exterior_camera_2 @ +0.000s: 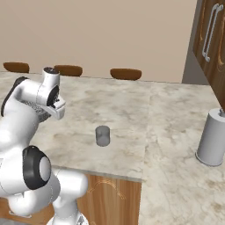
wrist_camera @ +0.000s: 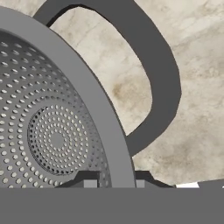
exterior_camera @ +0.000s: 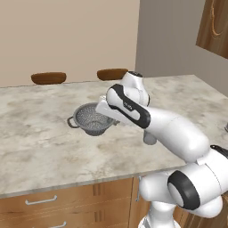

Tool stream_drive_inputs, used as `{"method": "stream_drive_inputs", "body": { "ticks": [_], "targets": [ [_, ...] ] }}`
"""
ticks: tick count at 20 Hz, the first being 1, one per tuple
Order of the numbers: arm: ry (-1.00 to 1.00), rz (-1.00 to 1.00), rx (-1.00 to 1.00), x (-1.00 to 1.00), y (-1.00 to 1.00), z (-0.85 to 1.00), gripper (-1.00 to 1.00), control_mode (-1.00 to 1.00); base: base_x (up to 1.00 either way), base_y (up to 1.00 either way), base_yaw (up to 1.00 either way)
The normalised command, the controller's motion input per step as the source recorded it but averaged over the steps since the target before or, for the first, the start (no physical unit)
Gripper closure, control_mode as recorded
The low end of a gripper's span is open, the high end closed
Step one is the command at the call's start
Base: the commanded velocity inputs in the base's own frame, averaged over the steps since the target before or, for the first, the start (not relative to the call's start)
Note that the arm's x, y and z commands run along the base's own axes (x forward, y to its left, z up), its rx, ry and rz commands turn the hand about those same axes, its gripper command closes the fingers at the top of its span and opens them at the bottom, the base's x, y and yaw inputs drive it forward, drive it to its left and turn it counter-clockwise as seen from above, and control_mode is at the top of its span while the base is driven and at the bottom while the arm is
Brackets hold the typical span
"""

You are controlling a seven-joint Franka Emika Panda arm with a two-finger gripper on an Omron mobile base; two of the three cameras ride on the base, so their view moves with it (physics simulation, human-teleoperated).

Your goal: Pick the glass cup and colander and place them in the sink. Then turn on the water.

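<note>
Seen from the hand: gripper (wrist_camera: pixel 114 183) closed narrow over the rim of the colander (wrist_camera: pixel 52 131), one dark fingertip (wrist_camera: pixel 89 180) inside the perforated wall, the other just outside it, rim pinched between. Loop handle arching up and to the right of the grip, marble showing through the loop.

From the left base view: colander (exterior_camera: pixel 90 118) sitting upright on the marble counter (exterior_camera: pixel 40 142), roughly mid-counter, one loop handle toward the left, the far side hidden behind the arm's wrist. Gripper itself hidden by the white hand there (fingers not visible from this side).

From the right base view: hand bent down over the colander (exterior_camera_2: pixel 38 110), only a sliver of perforated grey showing beneath the wrist. Glass cup (exterior_camera_2: pixel 103 136) standing upright on the counter (exterior_camera_2: pixel 132 127), well apart from the colander, toward the right and nearer the front edge. Large paper towel roll upright on a holder at the far right on the side run of counter. Three brown stool seats (exterior_camera_2: pixel 126 74) lined up behind the counter's far edge. Wooden drawers (exterior_camera: pixel 53 202) with pale handles below the front edge
</note>
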Motion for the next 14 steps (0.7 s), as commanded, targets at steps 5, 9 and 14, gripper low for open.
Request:
{"method": "stream_drive_inputs", "body": {
  "ticks": [5,9,14],
  "targets": [
    [0.00,0.00,0.00,0.00,0.00,0.00,1.00,1.00,-0.46,0.14,0.27],
    [0.00,0.00,0.00,0.00,0.00,0.00,1.00,1.00,-0.84,0.66,0.47],
    [0.00,0.00,0.00,0.00,0.00,0.00,1.00,1.00,-0.73,0.77,0.53]
  ]
}}
